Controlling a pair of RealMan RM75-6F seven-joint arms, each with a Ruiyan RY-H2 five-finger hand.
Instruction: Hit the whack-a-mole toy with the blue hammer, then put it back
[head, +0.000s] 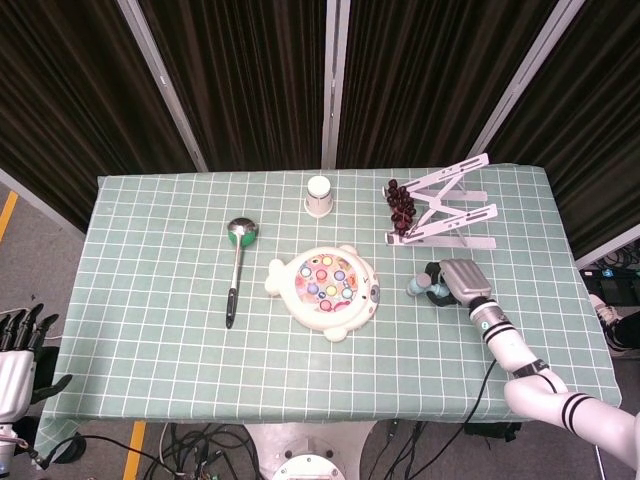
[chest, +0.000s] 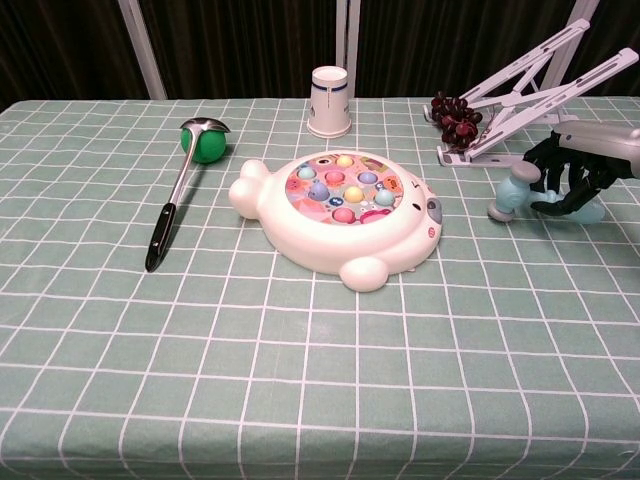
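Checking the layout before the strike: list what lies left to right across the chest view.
Ladle → whack-a-mole toy → blue hammer, held by the right hand. The cup, grapes and stand sit further back.

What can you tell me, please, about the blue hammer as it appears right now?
The blue hammer is a small pale-blue toy, plastic by its look, with a rounded head whose greyish striking faces point up and down. The right robot hand holds its handle with dark fingers curled around it, hiding most of it. It sits tilted, near the table's right side, in front of the white folding stand.
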